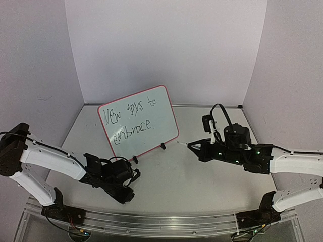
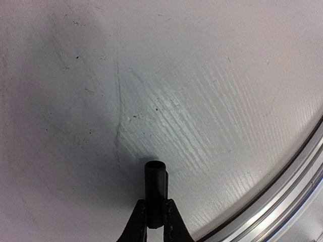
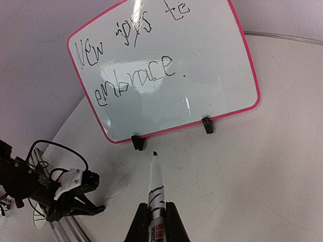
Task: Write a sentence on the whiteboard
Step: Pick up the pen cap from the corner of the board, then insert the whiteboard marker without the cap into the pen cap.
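Writing looks done, the sentence (image 1: 132, 130) on the whiteboard (image 1: 161, 126) at eleven o'clock; right gripper (image 3: 155, 209) at three clamps the marker (image 3: 155, 184), left gripper (image 2: 155, 217) at eight a black cap (image 2: 155, 181), recapping likely left.

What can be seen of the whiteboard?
The whiteboard is a small white rectangle with rounded corners and a thin pink-red rim. It stands leaning back on two black feet on the table, its glossy face bearing two lines of black handwriting: "New joys to embrace." Only the table touches it.
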### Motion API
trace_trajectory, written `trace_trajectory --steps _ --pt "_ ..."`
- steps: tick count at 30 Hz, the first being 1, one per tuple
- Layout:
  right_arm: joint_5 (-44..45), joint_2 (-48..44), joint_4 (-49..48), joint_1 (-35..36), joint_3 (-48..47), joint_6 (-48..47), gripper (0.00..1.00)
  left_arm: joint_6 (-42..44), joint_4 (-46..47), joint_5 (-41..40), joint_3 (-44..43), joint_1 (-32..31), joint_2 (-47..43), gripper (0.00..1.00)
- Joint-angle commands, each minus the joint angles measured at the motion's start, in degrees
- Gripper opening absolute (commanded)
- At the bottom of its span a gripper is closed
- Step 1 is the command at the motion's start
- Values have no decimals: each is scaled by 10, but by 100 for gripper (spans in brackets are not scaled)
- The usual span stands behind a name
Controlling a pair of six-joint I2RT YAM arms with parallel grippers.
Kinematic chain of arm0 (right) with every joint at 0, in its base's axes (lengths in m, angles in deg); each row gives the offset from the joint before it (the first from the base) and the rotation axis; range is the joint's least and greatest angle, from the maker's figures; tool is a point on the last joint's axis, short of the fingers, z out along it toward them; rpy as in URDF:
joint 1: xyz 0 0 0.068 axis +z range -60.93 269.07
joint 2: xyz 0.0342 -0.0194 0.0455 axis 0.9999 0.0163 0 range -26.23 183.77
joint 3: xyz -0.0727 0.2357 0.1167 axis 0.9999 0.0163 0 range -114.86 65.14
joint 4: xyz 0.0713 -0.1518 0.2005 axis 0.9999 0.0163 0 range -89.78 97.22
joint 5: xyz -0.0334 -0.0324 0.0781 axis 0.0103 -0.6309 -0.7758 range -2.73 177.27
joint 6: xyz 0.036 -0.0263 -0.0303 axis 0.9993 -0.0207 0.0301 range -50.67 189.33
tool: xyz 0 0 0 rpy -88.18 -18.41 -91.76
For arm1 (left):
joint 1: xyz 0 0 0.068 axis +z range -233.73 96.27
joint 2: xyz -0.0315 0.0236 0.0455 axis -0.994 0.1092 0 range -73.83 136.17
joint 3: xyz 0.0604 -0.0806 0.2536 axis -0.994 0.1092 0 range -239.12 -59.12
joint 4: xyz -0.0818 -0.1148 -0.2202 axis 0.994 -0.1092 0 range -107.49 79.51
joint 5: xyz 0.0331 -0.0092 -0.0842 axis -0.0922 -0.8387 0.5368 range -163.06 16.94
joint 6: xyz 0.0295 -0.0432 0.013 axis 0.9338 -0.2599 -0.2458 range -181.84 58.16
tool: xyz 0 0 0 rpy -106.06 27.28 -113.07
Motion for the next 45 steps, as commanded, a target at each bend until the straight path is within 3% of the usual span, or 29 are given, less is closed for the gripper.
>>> trace_trajectory --steps 1,9,15,22,32,45 --pt "-7 -12 84 1 -33 -7 0 2 -23 9 18 -4 1 0" --pt "-201 -29 126 -72 -36 -2 0 60 -18 -11 -20 -4 -70 0" --pt "-334 -8 137 -103 -64 -1 0 168 -23 -20 -71 -2 -96 0" --pt "-454 62 135 -102 -107 23 0 305 -31 47 -127 26 -105 0" --pt "-490 118 121 -80 -145 36 0 388 -46 168 -172 40 -108 0" --pt "-528 170 110 -48 -160 40 0 396 -36 181 -166 40 -100 0"
